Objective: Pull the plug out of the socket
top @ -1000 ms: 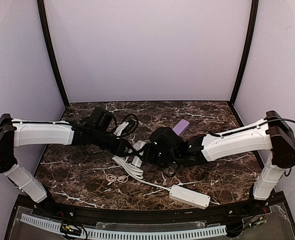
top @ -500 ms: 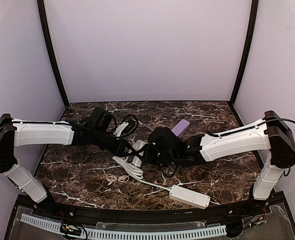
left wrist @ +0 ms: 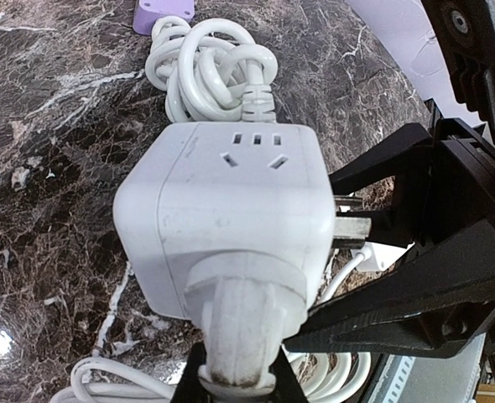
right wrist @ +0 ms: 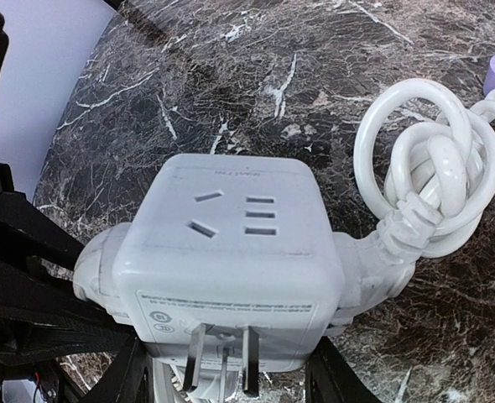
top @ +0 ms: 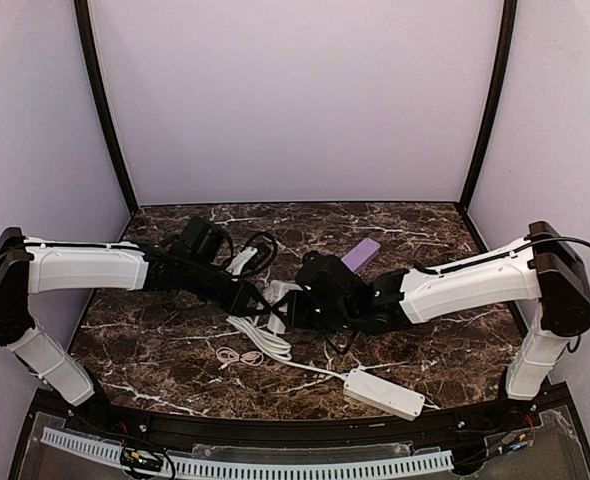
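Though the right tool point(right wrist: 231, 374) has narrowed around the socket point(right wrist: 231, 252) since a moment ago and the power strip point(top: 385, 394) at lower right has slid slightly, the plug point(left wrist: 239, 332) at the bottom of the left wrist view still sits fully seated. The left tool point(left wrist: 241, 374) stays clamped on it. The right tool seems clamped on the socket, its contact partly hidden. With both ends held, pulling apart remains.

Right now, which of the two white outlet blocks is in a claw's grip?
The cube-shaped socket, gripped by the right claw at mid-table; the long flat power strip lies free near the front edge.
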### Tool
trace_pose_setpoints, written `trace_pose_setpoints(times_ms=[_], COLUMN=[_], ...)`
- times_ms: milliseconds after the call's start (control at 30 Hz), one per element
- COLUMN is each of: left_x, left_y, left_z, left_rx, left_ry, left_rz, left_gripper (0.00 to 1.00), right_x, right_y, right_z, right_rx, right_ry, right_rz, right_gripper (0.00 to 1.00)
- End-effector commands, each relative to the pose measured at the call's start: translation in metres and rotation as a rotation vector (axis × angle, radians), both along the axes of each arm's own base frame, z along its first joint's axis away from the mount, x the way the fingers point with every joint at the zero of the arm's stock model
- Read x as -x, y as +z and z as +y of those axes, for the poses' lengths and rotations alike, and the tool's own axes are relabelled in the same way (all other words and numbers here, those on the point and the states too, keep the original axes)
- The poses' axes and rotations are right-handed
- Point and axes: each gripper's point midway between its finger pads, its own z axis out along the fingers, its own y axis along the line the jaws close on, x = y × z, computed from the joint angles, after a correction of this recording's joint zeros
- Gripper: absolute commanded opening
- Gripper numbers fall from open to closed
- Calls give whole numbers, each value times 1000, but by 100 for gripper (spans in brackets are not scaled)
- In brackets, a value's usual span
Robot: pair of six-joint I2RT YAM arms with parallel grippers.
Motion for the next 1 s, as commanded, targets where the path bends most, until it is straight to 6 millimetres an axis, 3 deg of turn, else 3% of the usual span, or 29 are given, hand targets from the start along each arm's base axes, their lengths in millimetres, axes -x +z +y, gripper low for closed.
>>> trace_pose_setpoints(times_ms=[0,233,633,833,967], left_x=[21,17,17,16,23], left_y=[65,70,70,67,58], left_z=[-30,-27,-26,-23,-26], left_rx=[212,217,231,208,161], left_ry=[-186,-174,-178,-162,-175], left_rz=[-76,-85,-76,-132,-179], left_gripper=[1,1,1,1,1], right_x=[-16,-15,-16,-25,-31], right_y=[-32,-42,-40,-29,-9], right_z=[-29,-36,-37,-44,-35], right_rx=[191,277,319,172,95], right_ry=[-34,-21,-15,-146,-165], right_rz=[-75,-95,-136,-23,-9], right_gripper=[0,0,0,0,0])
